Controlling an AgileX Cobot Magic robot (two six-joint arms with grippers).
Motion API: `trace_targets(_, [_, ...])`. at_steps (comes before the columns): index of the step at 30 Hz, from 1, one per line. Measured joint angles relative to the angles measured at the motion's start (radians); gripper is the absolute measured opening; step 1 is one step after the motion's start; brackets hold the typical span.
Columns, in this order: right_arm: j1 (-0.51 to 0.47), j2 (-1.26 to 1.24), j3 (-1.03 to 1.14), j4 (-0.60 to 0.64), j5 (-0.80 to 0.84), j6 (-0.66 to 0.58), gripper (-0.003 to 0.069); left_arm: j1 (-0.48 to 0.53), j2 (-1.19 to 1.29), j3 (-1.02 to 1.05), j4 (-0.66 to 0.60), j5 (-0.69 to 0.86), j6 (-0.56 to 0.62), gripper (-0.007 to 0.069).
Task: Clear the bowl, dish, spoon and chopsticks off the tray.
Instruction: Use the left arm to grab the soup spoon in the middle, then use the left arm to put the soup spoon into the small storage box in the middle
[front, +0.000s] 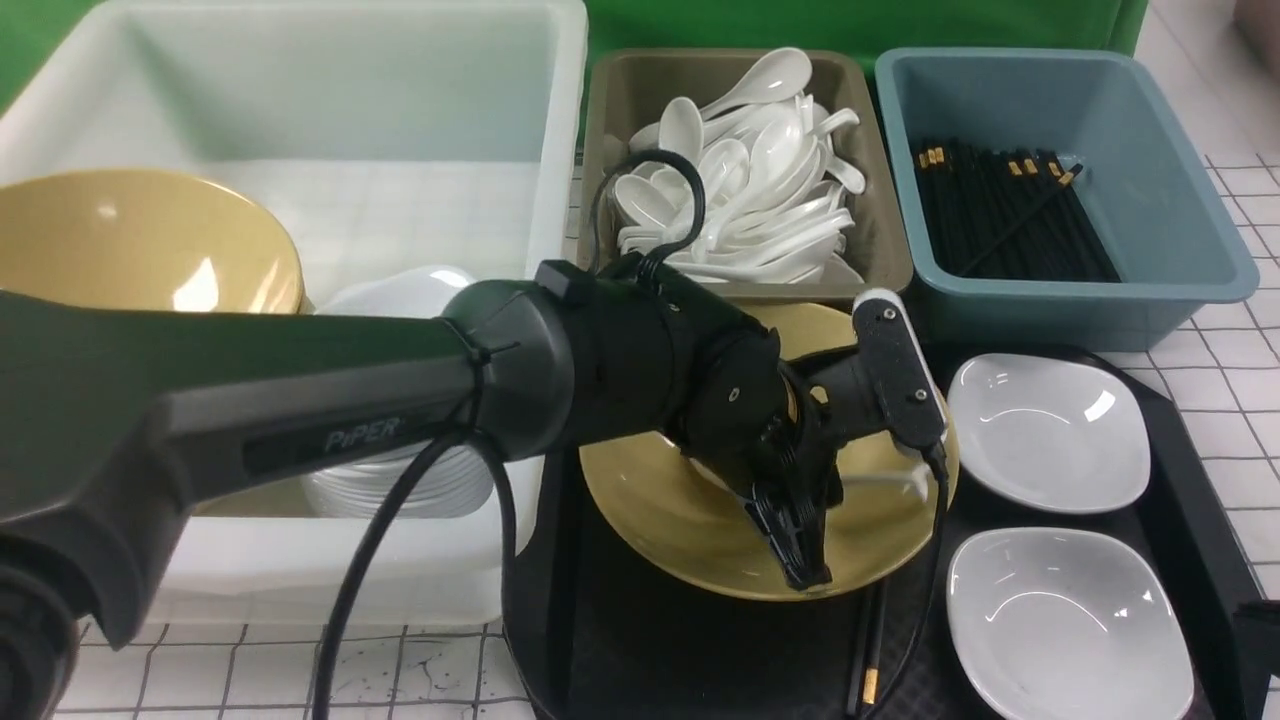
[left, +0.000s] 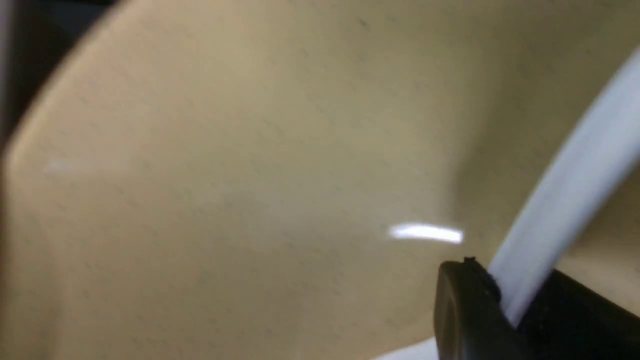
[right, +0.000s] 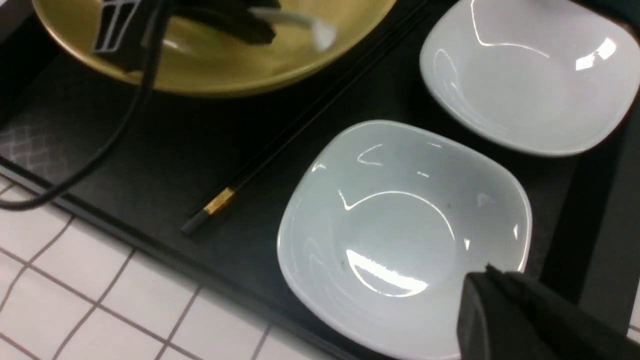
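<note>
The mustard-yellow bowl (front: 680, 510) sits at the back left of the black tray (front: 640, 640). My left gripper (front: 805, 572) reaches down into it and is shut on the white spoon's handle (front: 885, 482). In the left wrist view the jaws (left: 505, 305) pinch the white handle (left: 565, 195) over the bowl's inside (left: 225, 175). The black chopsticks (front: 868, 650) lie on the tray between the bowl and two white dishes (front: 1045, 432) (front: 1065, 625). My right gripper (right: 487, 280) is shut and empty, hovering over the near dish (right: 400, 225).
A white tub (front: 330, 110) at the left holds another yellow bowl (front: 130, 240) and stacked white dishes (front: 400, 480). Behind the tray stand a brown bin (front: 625, 90) of spoons and a blue bin (front: 1160, 170) of chopsticks. My left arm spans the front left.
</note>
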Motion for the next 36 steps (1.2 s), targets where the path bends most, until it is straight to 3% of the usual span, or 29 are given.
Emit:
trace_targets(9, [0.000, 0.000, 0.000, 0.004, -0.012, 0.000, 0.0043, 0.036, -0.023, -0.237, 0.002, 0.084, -0.076, 0.0027])
trace_targets(18, [0.000, 0.000, 0.029, 0.017, -0.060, 0.000, 0.0047, 0.220, 0.148, -0.493, -0.106, -0.298, -0.129, 0.0034])
trace_targets(22, [0.000, 0.000, 0.041, 0.026, -0.074, 0.000, 0.0047, 0.256, 0.237, -0.494, -0.094, -0.351, -0.129, 0.0106])
trace_targets(23, [0.000, 0.000, 0.042, 0.028, -0.076, 0.000, 0.0047, 0.263, 0.264, -0.494, -0.070, -0.317, -0.130, 0.0213])
trace_targets(24, [0.000, 0.000, 0.042, 0.029, -0.078, 0.000, 0.0047, 0.263, 0.265, -0.498, -0.057, -0.272, -0.132, 0.0266])
trace_targets(27, [0.000, 0.000, 0.043, 0.030, -0.078, 0.000, 0.0047, 0.254, 0.226, -0.531, -0.038, -0.075, -0.158, 0.0382])
trace_targets(29, [0.000, 0.000, 0.043, 0.031, -0.078, 0.000, 0.0047, 0.241, 0.189, -0.553, -0.039, 0.070, -0.207, 0.0413])
trace_targets(32, [0.000, 0.000, 0.043, 0.031, -0.078, 0.000, 0.0047, 0.209, 0.107, -0.581, -0.060, 0.372, -0.355, 0.0402])
trace_targets(33, [0.000, 0.000, 0.043, 0.031, -0.078, 0.000, 0.0047, 0.206, 0.103, -0.583, -0.062, 0.393, -0.355, 0.0398])
trace_targets(36, [0.000, 0.000, 0.043, 0.037, -0.078, 0.000, 0.0048, 0.162, 0.091, -0.578, -0.080, 0.690, -0.434, 0.0262])
